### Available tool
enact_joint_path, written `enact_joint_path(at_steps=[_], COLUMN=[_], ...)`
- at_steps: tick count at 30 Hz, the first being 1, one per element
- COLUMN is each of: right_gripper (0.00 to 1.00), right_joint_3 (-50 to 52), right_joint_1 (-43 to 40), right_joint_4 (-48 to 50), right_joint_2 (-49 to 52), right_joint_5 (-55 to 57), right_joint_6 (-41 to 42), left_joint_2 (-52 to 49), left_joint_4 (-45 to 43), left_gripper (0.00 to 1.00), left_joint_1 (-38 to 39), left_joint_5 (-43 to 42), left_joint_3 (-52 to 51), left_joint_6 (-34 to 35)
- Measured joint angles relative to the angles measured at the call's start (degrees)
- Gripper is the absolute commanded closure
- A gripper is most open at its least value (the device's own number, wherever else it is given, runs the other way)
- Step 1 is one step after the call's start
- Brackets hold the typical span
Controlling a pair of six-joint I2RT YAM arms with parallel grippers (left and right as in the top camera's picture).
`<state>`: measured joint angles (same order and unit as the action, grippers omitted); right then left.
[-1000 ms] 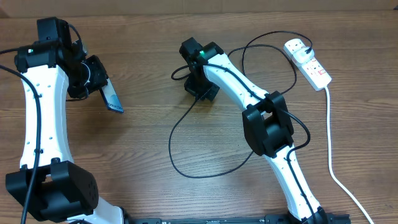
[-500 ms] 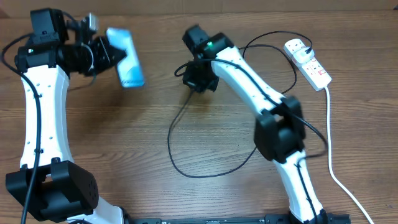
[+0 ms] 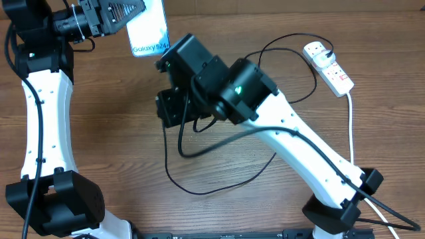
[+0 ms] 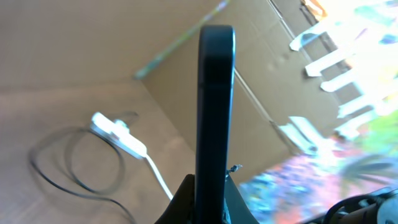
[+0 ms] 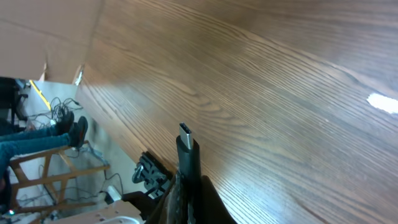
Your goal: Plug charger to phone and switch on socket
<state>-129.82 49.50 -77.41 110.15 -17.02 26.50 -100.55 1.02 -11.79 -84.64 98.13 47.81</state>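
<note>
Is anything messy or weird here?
Nothing is spilled or broken. The odd bit: the slim blue-screened phone is off the table, pinched in the left claw, and the long thin black cable sprawls in loose loops across the wooden table, its tip pinched in the right claw.

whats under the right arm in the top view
Bare table and loops of the charger cable. The arm covers a middle stretch of the cable; its end runs up to the right gripper, which the wrist view shows shut on the connector.
</note>
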Motion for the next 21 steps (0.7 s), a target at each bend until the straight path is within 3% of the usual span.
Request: enact_joint_path(at_steps=[11, 21], right_gripper=[0.96, 0.96], right_joint_3=[0.0, 0.0], right_joint_1=[-2.3, -7.8], right_joint_4=[5.4, 11.4], right_joint_2=[-1.8, -1.9], right_joint_5=[1.7, -9.3], right_joint_6=[-0.9, -0.8], left_joint_2=[0.0, 0.0], left_joint_4=[2.6, 2.6], left_gripper=[0.96, 0.96], left_joint_1=[0.0, 0.0], left_joint_5=[-4.4, -4.4], left_joint_3=[0.0, 0.0], left_joint_6=[7.5, 8.4])
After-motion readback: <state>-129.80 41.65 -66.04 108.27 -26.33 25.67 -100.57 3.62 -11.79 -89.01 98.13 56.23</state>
